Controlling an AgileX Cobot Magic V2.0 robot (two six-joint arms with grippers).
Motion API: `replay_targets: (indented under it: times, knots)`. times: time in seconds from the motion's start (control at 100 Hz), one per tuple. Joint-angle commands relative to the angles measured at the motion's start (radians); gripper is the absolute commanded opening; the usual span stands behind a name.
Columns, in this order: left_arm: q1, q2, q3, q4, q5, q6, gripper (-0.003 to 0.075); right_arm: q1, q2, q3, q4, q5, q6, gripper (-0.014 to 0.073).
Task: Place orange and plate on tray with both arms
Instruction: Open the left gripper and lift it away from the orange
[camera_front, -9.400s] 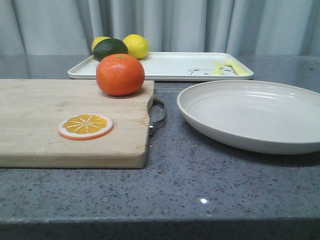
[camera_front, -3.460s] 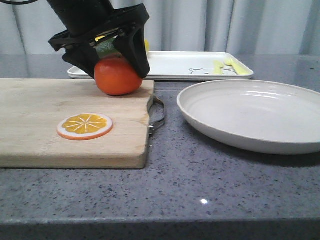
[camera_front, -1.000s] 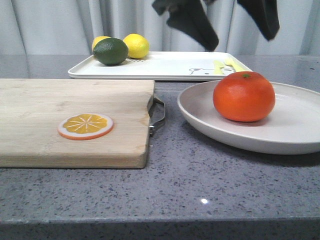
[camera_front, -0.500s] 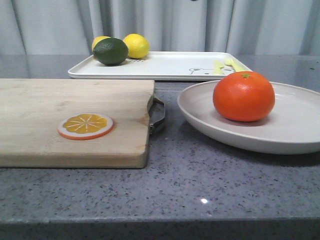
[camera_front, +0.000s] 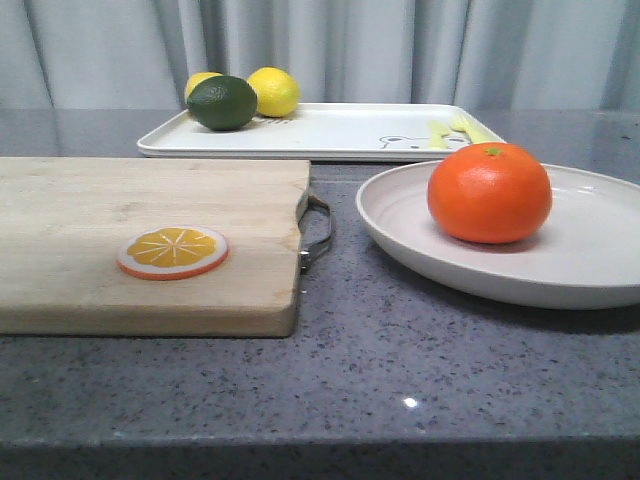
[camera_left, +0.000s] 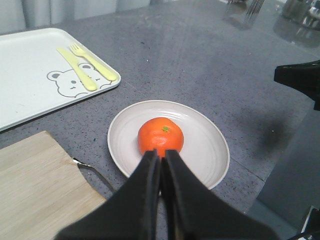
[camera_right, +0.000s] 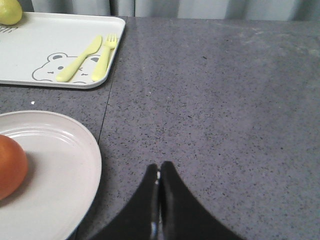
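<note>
Two lemons (camera_front: 272, 91) and one dark green lime (camera_front: 222, 103) sit at the far left end of the tray (camera_front: 340, 132) in the front view, and no arm appears there. The orange (camera_front: 489, 192) rests inside the plate (camera_front: 580, 262), which stands on the grey table (camera_front: 400, 370) just in front of the tray, not on it. Beside the plate lies a wooden cutting board (camera_front: 100, 250) with a metal handle (camera_front: 318, 232) and an orange slice (camera_front: 172, 252) on top.

From the left wrist camera, the left fingers (camera_left: 161, 156) are pressed together with nothing between them. They hang above the plate (camera_left: 205, 155), and the orange (camera_left: 161, 135) shows just past their tips, apart from them. Farther beyond the tips is the tray (camera_left: 30, 75) with its bear drawing (camera_left: 75, 82) and yellow cutlery. A corner of the cutting board (camera_left: 40, 185) lies to one side of the fingers.

From the right wrist camera, the right fingers (camera_right: 159, 175) are also closed and empty, over bare table (camera_right: 225, 100). The plate (camera_right: 65, 185) lies to one side of them with an edge of the orange (camera_right: 10, 167) visible, and the tray (camera_right: 50, 50) is beyond it.
</note>
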Motion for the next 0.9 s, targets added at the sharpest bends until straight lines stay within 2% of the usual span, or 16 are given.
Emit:
replay_targets:
  times: [0.0,0.11,0.18,0.23,0.38,0.45,0.71,0.89]
  knots:
    - [0.002,-0.101,0.026,-0.016,-0.085,0.002,-0.0020,-0.004,0.025,-0.068,-0.004,0.009,-0.004,-0.0055]
    - [0.002,-0.195,0.087,-0.016,-0.085,0.002,-0.0020,-0.004,0.069,-0.112,-0.004,0.104,-0.004,-0.0049]
    - [0.002,-0.245,0.116,-0.016,-0.089,0.002,-0.0020,-0.004,0.105,-0.135,-0.001,0.141,-0.011,-0.0010]
    - [0.002,-0.274,0.133,-0.016,-0.090,0.002,-0.0020,-0.004,0.135,-0.154,0.005,0.163,-0.020,0.0044]
    - [0.002,-0.327,0.173,-0.016,-0.092,0.002,-0.0020,-0.002,0.211,-0.205,0.053,0.190,-0.020,0.0288]
    - [0.002,-0.337,0.177,-0.016,-0.094,0.002,-0.0020,-0.002,0.249,-0.230,0.062,0.207,-0.020,0.0344]
    - [0.002,-0.339,0.177,-0.016,-0.112,0.002,-0.0020,-0.001,0.442,-0.361,0.141,0.327,-0.020,0.0345]
    - [0.002,-0.339,0.177,-0.016,-0.113,0.002,-0.0020,-0.001,0.590,-0.460,0.147,0.433,-0.020,0.0345]
